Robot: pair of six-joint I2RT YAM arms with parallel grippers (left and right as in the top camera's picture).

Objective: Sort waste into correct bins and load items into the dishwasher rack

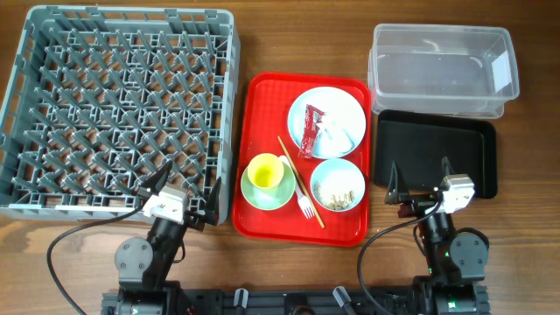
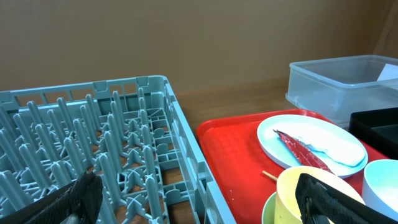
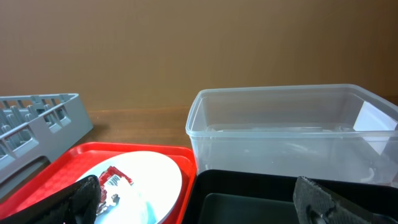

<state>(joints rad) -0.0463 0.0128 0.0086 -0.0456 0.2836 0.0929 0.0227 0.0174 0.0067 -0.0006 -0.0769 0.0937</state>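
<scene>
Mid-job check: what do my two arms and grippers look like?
The left arm and right arm are black with round joint housings. Each wrist bears a white boxy module. The left gripper and right gripper have black tapered fingers. A thin black cable loops beside each.

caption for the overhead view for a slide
Left claw and right claw open, facing empty grey rack, red tray of dirty dishes and waste, clear tub, black tray.

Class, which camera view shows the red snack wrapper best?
Overhead: the red snack wrapper lies whole on the light blue plate, seen flat from above. The left wrist view shows it foreshortened at a low angle; the right wrist view catches only part of it.
</scene>
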